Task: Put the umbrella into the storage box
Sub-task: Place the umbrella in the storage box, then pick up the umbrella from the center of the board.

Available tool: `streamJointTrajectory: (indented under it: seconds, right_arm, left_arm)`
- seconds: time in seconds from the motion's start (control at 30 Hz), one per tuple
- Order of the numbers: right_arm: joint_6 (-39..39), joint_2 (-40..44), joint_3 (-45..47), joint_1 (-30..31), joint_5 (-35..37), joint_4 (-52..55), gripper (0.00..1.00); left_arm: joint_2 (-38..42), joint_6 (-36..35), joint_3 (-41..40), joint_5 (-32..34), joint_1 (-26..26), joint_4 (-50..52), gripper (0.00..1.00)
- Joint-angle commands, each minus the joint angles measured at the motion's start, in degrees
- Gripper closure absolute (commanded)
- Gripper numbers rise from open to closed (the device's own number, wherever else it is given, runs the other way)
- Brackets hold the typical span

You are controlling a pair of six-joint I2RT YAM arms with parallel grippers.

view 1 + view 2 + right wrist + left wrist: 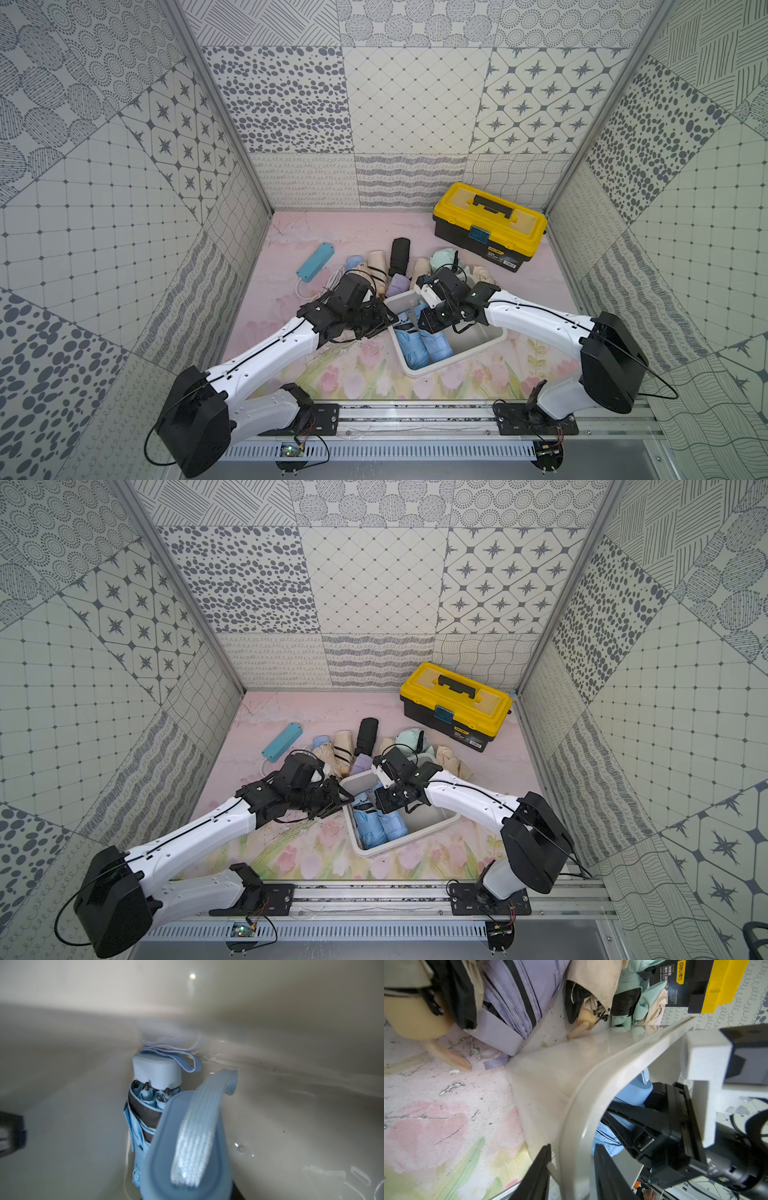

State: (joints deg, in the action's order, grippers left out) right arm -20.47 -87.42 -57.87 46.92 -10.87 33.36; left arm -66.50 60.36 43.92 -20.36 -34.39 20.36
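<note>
Blue umbrella (187, 1147) in R jaws, inside storage box (478, 345).

My left arm (266, 353) reaches forward and inward, its gripper (571, 1169) with one black finger (537, 1169) on either side of the storage box (577, 1093) rim. My right arm (536, 322) angles inward, wrist bent down, its gripper (424, 322) closed tight around a blue umbrella (187, 1147).

Both top views are looking down from high at 6 o'clock, sharing the storage box (490, 341) (446, 821); wrist cameras are sitting close to it.
</note>
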Motion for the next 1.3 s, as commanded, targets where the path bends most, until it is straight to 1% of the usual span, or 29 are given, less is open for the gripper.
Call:
streamJointTrajectory:
  seconds: [0.0, 0.13, 0.23, 0.3, 0.37, 0.47, 0.6, 0.63, 0.8, 0.9, 1.0, 1.1, 1.17, 1.27]
  right_arm:
    - [-2.1, -1.3, 1.3, 0.5, -0.4, -6.7, 0.78]
    - [-4.2, -1.9, 2.8, 0.6, 0.5, -9.7, 0.72]
    - [-5.0, -2.1, 3.3, 0.6, 1.8, -10.8, 0.61]
    - [-5.2, -1.9, 3.2, 0.6, 3.6, -10.8, 0.48]
    - [-5.2, -0.6, 3.5, 0.6, 5.4, -10.8, 0.39]
    - [-4.8, 2.3, 4.0, 0.3, 7.5, -10.6, 0.31]
    - [-4.0, 7.1, 4.1, -0.1, 9.5, -9.3, 0.28]
    - [-3.7, 8.4, 4.1, -0.2, 10.3, -9.0, 0.28]
    - [-2.6, 17.5, 6.0, -0.6, 13.9, -9.0, 0.25]
    - [-1.7, 22.9, 7.3, -1.1, 16.1, -8.9, 0.25]
    - [-1.7, 27.4, 8.4, -1.7, 17.3, -8.6, 0.24]
    - [-1.6, 30.4, 9.1, -1.9, 18.0, -8.4, 0.24]
    - [-1.7, 31.2, 9.1, -2.0, 18.3, -8.1, 0.24]
    - [-2.3, 31.6, 8.9, -2.0, 18.1, -7.8, 0.24]
  left_arm:
    - [-0.7, -1.2, 1.1, -1.1, -0.1, -4.9, 0.63]
    - [-1.3, -1.7, 1.9, -1.1, -0.2, -5.0, 0.64]
    - [-1.7, -2.0, 2.3, -1.0, -0.3, -5.0, 0.64]
    - [-1.7, -2.4, 2.7, -0.8, -0.3, -4.8, 0.63]
    - [-1.8, -2.8, 3.1, -0.6, -0.3, -4.4, 0.62]
    - [-1.7, -3.3, 3.6, -0.3, -0.3, -4.0, 0.6]
    - [-1.7, -3.7, 3.9, -0.1, -0.3, -4.0, 0.57]
    - [-1.6, -3.8, 4.0, 0.0, -0.3, -4.0, 0.54]
    - [-0.4, -5.0, 5.5, 2.3, -0.3, -2.3, 0.3]
    - [0.5, -6.1, 8.0, 6.0, -0.2, 1.8, 0.23]
    - [0.7, -8.0, 12.3, 12.0, 0.3, 9.5, 0.2]
    - [-0.7, -10.3, 17.4, 16.5, 2.9, 17.4, 0.19]
    - [-2.1, -12.0, 19.6, 16.9, 6.0, 20.7, 0.19]
    - [-5.0, -14.8, 21.8, 16.3, 11.2, 22.3, 0.18]
